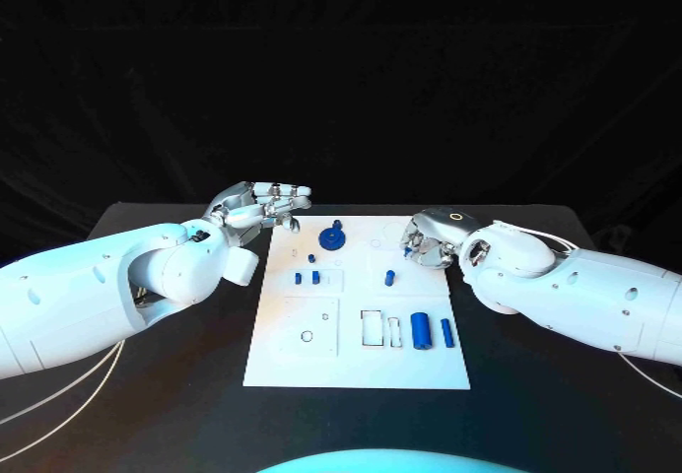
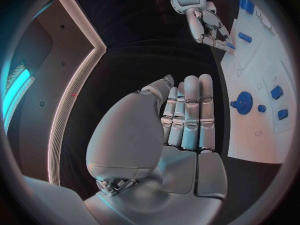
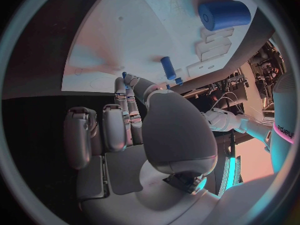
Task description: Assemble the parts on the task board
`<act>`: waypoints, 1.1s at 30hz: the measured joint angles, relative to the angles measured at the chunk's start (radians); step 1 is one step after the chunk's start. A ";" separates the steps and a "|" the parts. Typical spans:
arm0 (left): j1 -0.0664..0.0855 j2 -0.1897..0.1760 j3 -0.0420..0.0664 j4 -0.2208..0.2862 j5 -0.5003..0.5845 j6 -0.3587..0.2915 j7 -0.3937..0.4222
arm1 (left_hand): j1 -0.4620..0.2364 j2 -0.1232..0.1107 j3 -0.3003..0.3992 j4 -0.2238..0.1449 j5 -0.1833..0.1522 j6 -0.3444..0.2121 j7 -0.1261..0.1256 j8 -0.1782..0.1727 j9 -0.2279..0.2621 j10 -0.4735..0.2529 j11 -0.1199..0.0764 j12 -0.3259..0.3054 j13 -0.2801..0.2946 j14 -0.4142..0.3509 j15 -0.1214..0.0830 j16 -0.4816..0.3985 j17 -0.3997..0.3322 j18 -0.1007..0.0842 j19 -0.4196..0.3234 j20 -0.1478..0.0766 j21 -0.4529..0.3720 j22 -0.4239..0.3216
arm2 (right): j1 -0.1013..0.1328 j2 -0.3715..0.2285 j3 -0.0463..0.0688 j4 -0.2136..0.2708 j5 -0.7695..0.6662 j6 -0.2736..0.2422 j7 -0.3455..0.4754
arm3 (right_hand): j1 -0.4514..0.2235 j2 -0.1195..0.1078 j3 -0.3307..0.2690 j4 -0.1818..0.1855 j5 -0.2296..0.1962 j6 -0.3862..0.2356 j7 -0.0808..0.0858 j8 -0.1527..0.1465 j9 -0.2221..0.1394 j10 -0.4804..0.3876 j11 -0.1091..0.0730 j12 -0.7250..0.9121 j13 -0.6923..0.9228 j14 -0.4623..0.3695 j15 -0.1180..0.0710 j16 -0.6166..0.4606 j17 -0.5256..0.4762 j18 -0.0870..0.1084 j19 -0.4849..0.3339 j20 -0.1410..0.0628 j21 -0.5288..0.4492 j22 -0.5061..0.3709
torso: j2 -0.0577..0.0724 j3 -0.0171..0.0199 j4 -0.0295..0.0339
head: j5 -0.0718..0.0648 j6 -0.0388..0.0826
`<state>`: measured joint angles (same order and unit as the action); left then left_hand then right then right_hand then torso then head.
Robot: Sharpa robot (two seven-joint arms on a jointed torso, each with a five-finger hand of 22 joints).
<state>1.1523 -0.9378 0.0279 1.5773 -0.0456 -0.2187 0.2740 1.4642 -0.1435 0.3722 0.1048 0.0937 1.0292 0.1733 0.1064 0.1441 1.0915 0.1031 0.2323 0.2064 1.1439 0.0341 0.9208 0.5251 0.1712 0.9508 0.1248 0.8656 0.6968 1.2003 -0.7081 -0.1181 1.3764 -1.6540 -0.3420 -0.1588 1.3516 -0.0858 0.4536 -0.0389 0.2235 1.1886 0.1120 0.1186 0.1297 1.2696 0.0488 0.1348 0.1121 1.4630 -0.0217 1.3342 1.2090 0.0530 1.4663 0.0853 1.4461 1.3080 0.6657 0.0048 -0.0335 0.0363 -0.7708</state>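
Several small blue parts on the flat white task board (image 1: 285, 365), midway across a matt black table (image 1: 540, 414) before a dark backdrop: toothed blue gear (image 1: 331, 237) near the far edge, thick blue cylinder (image 1: 421, 328) and slim blue rod (image 1: 446, 332) side by side near the front right. Right hand (image 1: 431, 239) over the board's far right corner, pinching a tiny blue peg (image 1: 408, 251) between thumb and fingertips, just above the plate. Left hand (image 1: 263, 207) off the far left corner, near the gear, fingers straight and close together, holding nothing.
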 measured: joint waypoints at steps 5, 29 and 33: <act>0.000 -0.001 0.000 -0.002 0.000 0.001 -0.003 | 0.000 0.000 0.000 0.000 0.000 0.000 0.000 0.000 0.000 0.000 0.000 0.000 0.000 0.000 0.000 0.000 0.000 0.000 0.000 0.000 0.000 -0.001 | 0.010 -0.041 0.004 0.063 0.014 -0.007 0.000 | 0.000 0.000 -0.001 -0.001 -0.001 0.000 0.000 0.001 0.000 0.000 0.000 0.000 0.000 0.000 0.000 0.000 0.000 0.000 0.000 0.000 0.000 0.000 | 0.000 -0.0006 -0.0001 | 0.002 0.001; 0.000 0.019 0.000 -0.004 0.000 0.007 -0.010 | 0.000 0.000 -0.003 -0.003 0.000 0.000 0.000 0.000 -0.001 -0.004 0.004 0.000 0.000 0.000 0.000 0.000 -0.001 0.000 0.000 0.000 0.000 -0.001 | -0.031 0.076 -0.004 0.236 0.056 -0.005 0.009 | 0.000 0.000 -0.002 -0.002 -0.003 -0.003 -0.001 0.001 0.000 0.001 0.001 0.000 0.000 0.000 0.000 0.000 -0.002 0.000 0.000 0.000 0.000 0.000 | 0.000 -0.0019 0.0019 | 0.060 0.001; 0.000 0.024 0.000 -0.004 0.000 0.007 -0.010 | 0.000 0.000 -0.003 -0.003 0.000 0.000 0.000 0.000 -0.001 -0.004 0.004 0.000 0.000 0.000 0.000 0.000 -0.001 0.000 0.000 0.000 0.000 -0.001 | -0.051 0.104 -0.009 0.212 0.056 0.002 0.014 | 0.000 0.000 -0.003 -0.003 0.001 -0.003 -0.001 0.001 0.000 0.001 0.001 0.000 0.000 0.000 0.000 0.000 -0.003 0.000 0.000 0.000 0.000 0.000 | 0.001 -0.0019 0.0019 | 0.067 -0.003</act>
<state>1.1523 -0.9139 0.0278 1.5738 -0.0456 -0.2115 0.2641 1.4642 -0.1435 0.3695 0.1021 0.0937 1.0292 0.1733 0.1063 0.1433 1.0878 0.1069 0.2323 0.2061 1.1439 0.0340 0.9208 0.5241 0.1712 0.9507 0.1249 0.8657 0.6961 1.1491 -0.6043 -0.1267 1.5886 -1.5977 -0.3399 -0.1452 1.3516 -0.0863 0.4511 -0.0414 0.2244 1.1852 0.1110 0.1199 0.1300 1.2704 0.0501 0.1350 0.1117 1.4630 -0.0216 1.3342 1.2062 0.0531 1.4663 0.0854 1.4461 1.3076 0.6663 0.0029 -0.0315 0.1037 -0.7735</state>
